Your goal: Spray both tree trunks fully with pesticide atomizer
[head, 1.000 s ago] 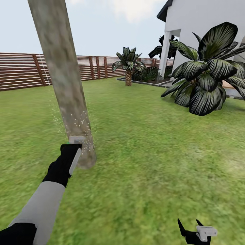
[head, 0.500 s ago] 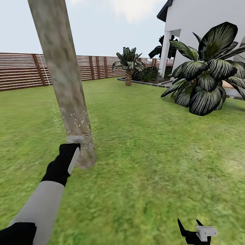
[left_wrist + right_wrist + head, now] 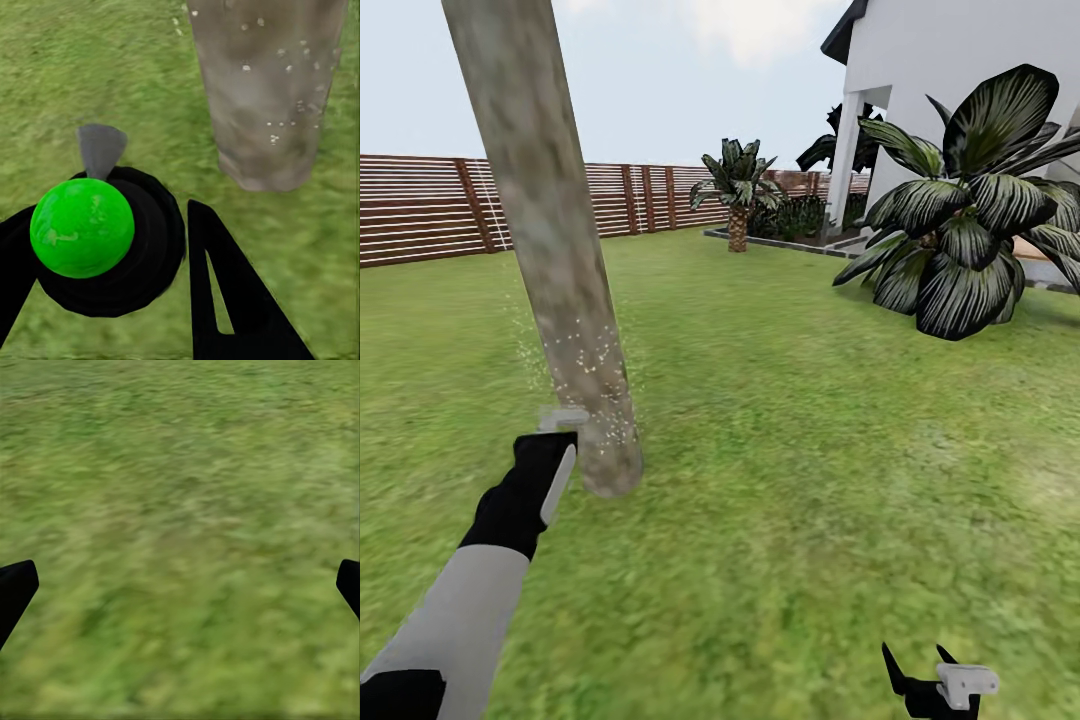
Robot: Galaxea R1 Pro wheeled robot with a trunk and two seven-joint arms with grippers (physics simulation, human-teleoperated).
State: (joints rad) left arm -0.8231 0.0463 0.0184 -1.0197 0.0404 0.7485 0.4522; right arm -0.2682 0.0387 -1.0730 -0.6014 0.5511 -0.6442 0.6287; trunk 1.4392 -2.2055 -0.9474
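**Atomizer held at the foot of the trunk**

Where the tree trunk point(image 3: 550, 240) meets the lawn point(image 3: 810, 450), left of centre in the head view, the left gripper point(image 3: 545, 470) is stretched out with the pesticide atomizer point(image 3: 82, 229) clamped between its fingers. From the left wrist camera the atomizer's green ball sits in a black body with a grey nozzle, a black finger point(image 3: 225, 300) on either side. Pale specks dot the bark near the base and hang in the air around it. Low at the right of the frame, the right gripper point(image 3: 920, 670) hangs over grass, fingers spread wide and empty; its wrist camera has only the fingertips point(image 3: 15, 589) at the edges. Behind, a brown slat fence point(image 3: 420, 205) crosses the upper left, striped broad-leaved plants point(image 3: 970, 220) and a white house point(image 3: 960, 60) fill the upper right
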